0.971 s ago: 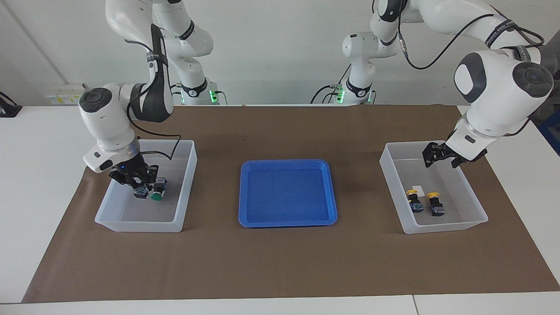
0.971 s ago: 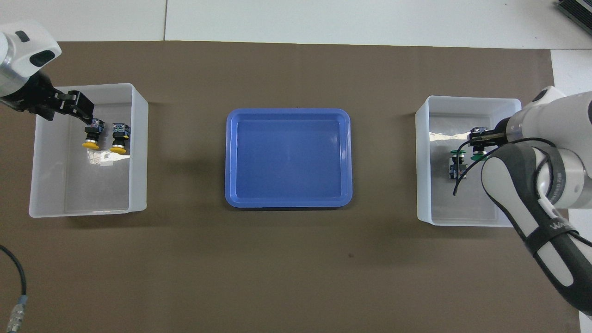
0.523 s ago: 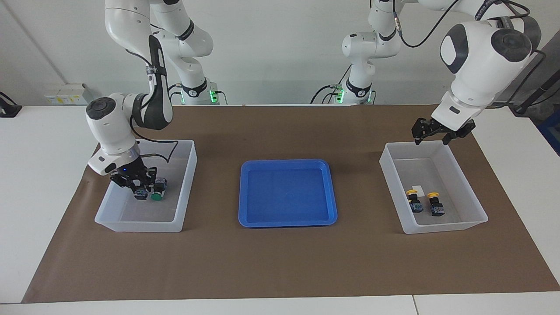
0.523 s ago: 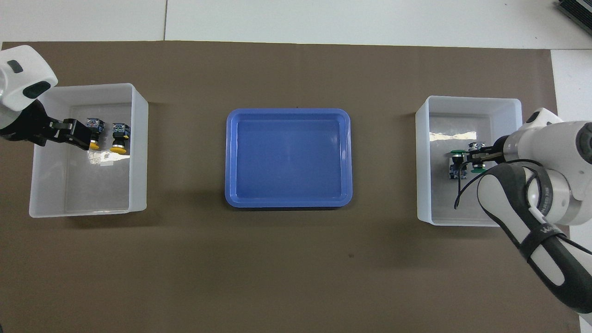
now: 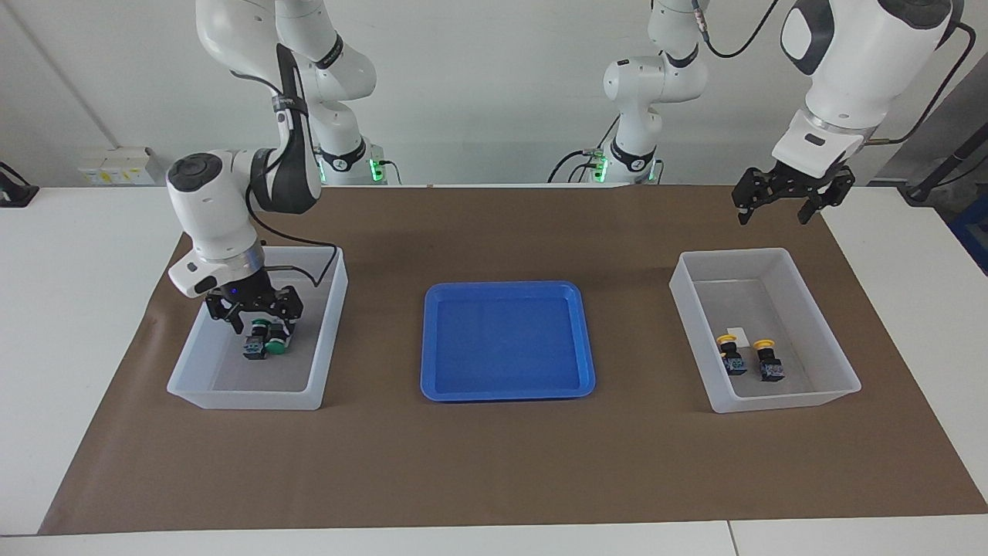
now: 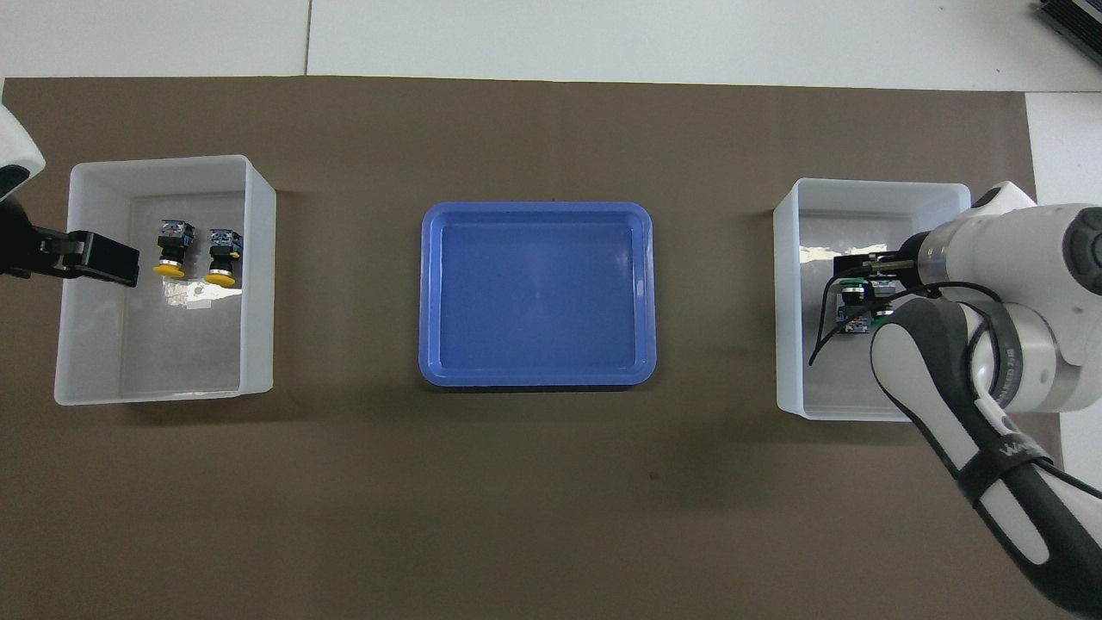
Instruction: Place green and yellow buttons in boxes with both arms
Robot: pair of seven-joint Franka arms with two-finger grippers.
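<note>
Two yellow buttons (image 5: 747, 356) lie side by side in the box (image 5: 772, 405) at the left arm's end, also seen from overhead (image 6: 196, 257). My left gripper (image 5: 774, 215) is open and empty, raised in the air over the mat beside that box's edge; overhead it shows as (image 6: 120, 260). Two green buttons (image 5: 265, 346) lie together in the box (image 5: 247, 401) at the right arm's end. My right gripper (image 5: 262, 320) is open just above them, its fingers spread to either side. Overhead, the right arm partly hides the green buttons (image 6: 852, 301).
An empty shallow blue tray (image 5: 505, 340) sits mid-table between the two boxes on the brown mat (image 5: 494, 463). A small white label (image 5: 737, 334) lies in the box with the yellow buttons. The right arm's cable hangs over its box.
My left gripper has risen out of the box with the yellow buttons and drawn back toward the robots. My right gripper has opened over the green buttons, which now lie free.
</note>
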